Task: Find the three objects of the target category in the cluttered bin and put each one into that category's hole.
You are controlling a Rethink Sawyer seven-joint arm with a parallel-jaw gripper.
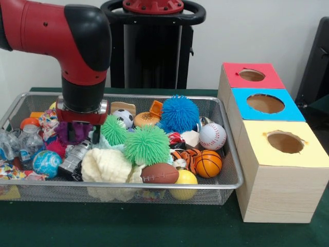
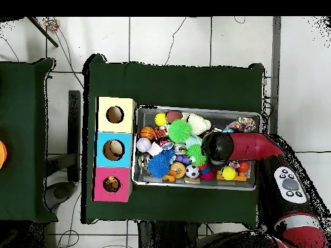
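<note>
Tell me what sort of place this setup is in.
Probably a robotics lab: a green-covered table on a tiled floor with loose cables, holding a mesh bin of toys and three colour-topped sorting boxes.

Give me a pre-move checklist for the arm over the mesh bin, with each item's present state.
1. Gripper is down inside the silver wire-mesh bin, among the toys: ok.
2. Gripper open or shut: open.
3. Anything held in the gripper: cannot tell.
4. Holes in the red-topped box, blue-topped box and yellow-topped box unobstructed: ok.
5. Sports balls exposed on top: white baseball, orange basketball, brown football: ok.
6. Boxes stand beside the bin, outside its rim: ok.
</note>
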